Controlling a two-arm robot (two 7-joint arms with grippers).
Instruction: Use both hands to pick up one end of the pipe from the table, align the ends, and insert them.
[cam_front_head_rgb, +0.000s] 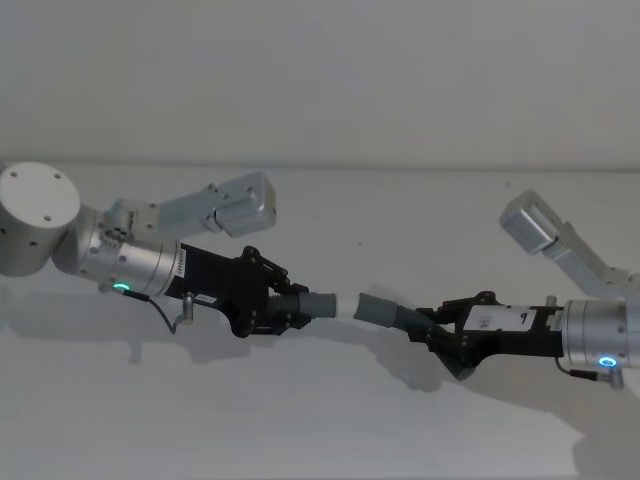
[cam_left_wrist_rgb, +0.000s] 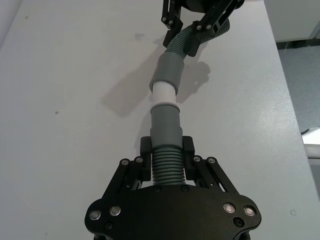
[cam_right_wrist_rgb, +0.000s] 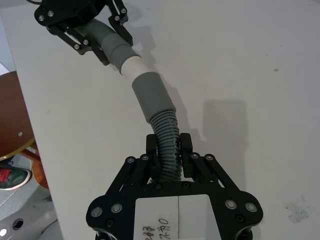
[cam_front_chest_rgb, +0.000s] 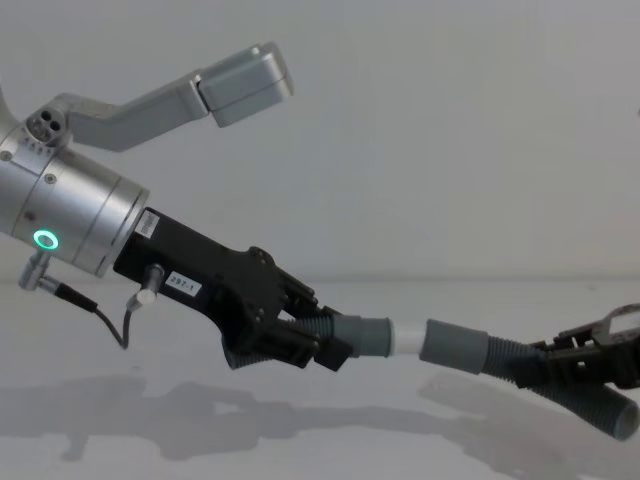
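Note:
Both pipe pieces hang just above the white table (cam_front_head_rgb: 320, 420). My left gripper (cam_front_head_rgb: 290, 305) (cam_left_wrist_rgb: 167, 147) (cam_front_chest_rgb: 300, 345) is shut on the ribbed part of one piece (cam_left_wrist_rgb: 167, 170). That piece's grey cuff (cam_left_wrist_rgb: 165, 125) carries the white tube tip (cam_left_wrist_rgb: 164, 92) (cam_front_chest_rgb: 408, 340). My right gripper (cam_front_head_rgb: 435, 330) (cam_right_wrist_rgb: 169, 142) is shut on the ribbed part of the other piece (cam_right_wrist_rgb: 167, 127). Its open socket cuff (cam_right_wrist_rgb: 152, 95) (cam_front_head_rgb: 380, 308) faces the tip. The two ends are nearly in line. The tip reaches the socket's mouth, with most of its white length showing.
The table's edge (cam_left_wrist_rgb: 280, 75) runs close beside the pipes in the left wrist view, with floor beyond it. In the right wrist view a brown round piece of furniture (cam_right_wrist_rgb: 15, 115) stands past this same edge. A plain wall rises behind the table.

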